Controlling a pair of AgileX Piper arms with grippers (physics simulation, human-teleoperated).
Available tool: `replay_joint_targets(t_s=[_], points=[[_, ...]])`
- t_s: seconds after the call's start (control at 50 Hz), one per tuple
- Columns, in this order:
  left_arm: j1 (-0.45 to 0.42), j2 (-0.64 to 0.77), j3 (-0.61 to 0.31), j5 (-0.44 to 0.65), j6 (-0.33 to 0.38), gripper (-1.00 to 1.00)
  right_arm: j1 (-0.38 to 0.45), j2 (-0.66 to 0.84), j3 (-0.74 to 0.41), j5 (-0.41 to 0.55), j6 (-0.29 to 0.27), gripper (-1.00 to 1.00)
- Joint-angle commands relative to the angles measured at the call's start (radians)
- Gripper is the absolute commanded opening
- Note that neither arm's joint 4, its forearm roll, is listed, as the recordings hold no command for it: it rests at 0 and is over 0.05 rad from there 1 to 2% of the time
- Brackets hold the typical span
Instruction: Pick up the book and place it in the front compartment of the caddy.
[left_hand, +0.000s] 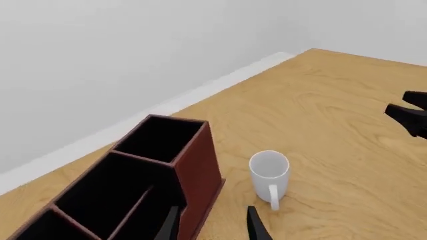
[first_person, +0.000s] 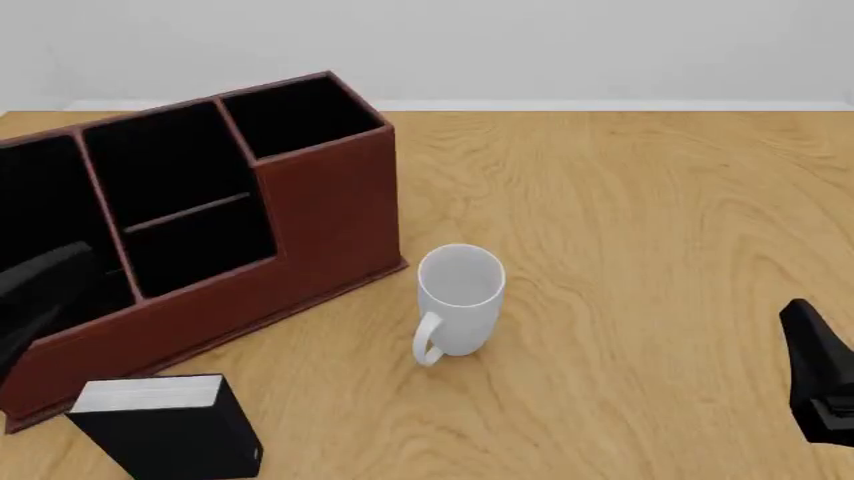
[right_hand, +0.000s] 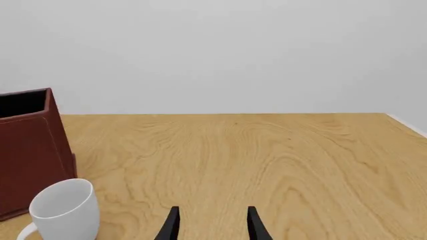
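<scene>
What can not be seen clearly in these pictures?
- Book: its lower part is cut off by the front view's bottom edge; neither wrist view shows it.
- Caddy: its left end is cut off by the front view's edge, partly behind the left arm.
- Mug: its base is cut off in the right wrist view.

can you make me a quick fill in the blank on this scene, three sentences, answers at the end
1. The book stands on the table with its ____ page edges facing up.
2. The mug has its ____ towards the camera in the front view.
3. The caddy is reddish-brown outside and ____ inside.

Missing words: white; handle; black
</scene>
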Motion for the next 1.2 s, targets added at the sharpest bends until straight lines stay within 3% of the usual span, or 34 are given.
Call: replay_joint_targets(t_s=[0.02,0.36,0.8,1.2], points=[[-0.125,0.11,-0.112,0.09,0.053,1.0,0.0,0.005,0.001,-0.006,0.001,1.0],[-0.249,0.221,-0.184,0.248,0.159,1.0,0.0,0.006,0.001,-0.006,0.001,1.0],[-0.222,0.286,-0.151,0.326,0.33,1.0,0.001,-0.001,0.001,0.001,0.001,1.0],[-0.193,0.298,-0.103,0.366,0.378,1.0,0.001,0.01,0.003,-0.012,0.001,1.0]])
